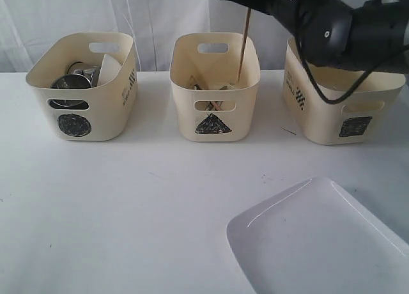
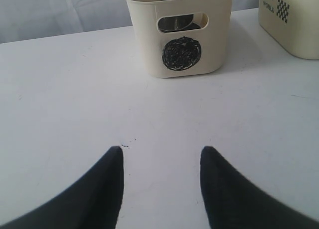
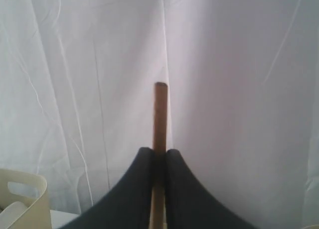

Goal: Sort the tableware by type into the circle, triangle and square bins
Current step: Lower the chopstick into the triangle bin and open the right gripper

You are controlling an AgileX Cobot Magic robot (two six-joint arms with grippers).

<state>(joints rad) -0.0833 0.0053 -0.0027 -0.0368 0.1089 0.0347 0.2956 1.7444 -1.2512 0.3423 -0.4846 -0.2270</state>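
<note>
While the right gripper is clamped on a single wooden chopstick, the stick hangs nearly upright with its lower end inside the mouth of the triangle bin, the middle of three cream tubs. To its left the circle bin holds steel vessels and a white bowl; to its right stands the square bin, and the white rectangular plate lies on the table in front. The left gripper hovers over the table before the circle bin, jaws parted and holding nothing
</note>
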